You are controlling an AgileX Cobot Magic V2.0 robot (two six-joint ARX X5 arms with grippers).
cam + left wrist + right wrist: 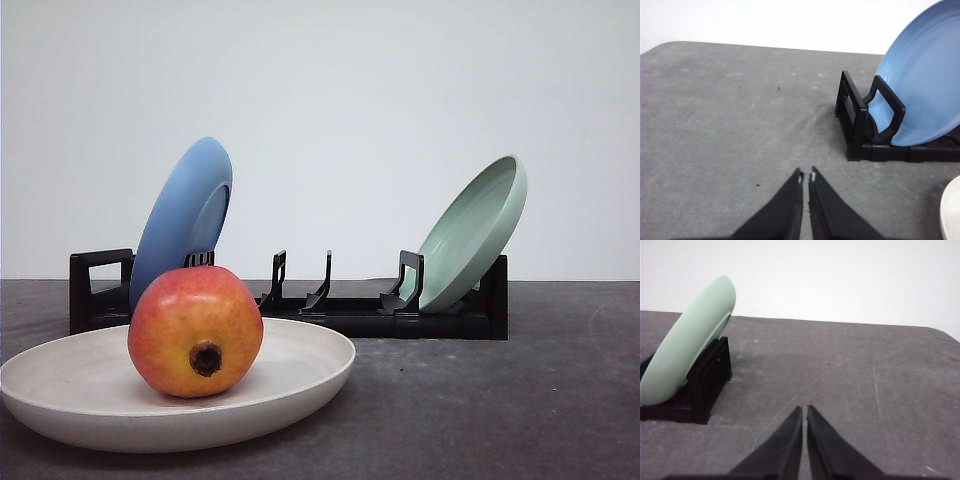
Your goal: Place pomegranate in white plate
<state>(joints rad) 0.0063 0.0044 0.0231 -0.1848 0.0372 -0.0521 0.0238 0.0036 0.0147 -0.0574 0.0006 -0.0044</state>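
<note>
Front view: pomegranate (195,331) sits in white plate (300,375); wrist views: left gripper (806,177), right gripper (804,410) both closed, empty

Matte white plate (300,385), smooth-skinned pomegranate (195,330)

1. The place looks like a bare test lab: a plain white wall (340,80) rises behind the black dish rack (300,300).
2. The rack stands on a scuffed grey desk (520,400).
</note>
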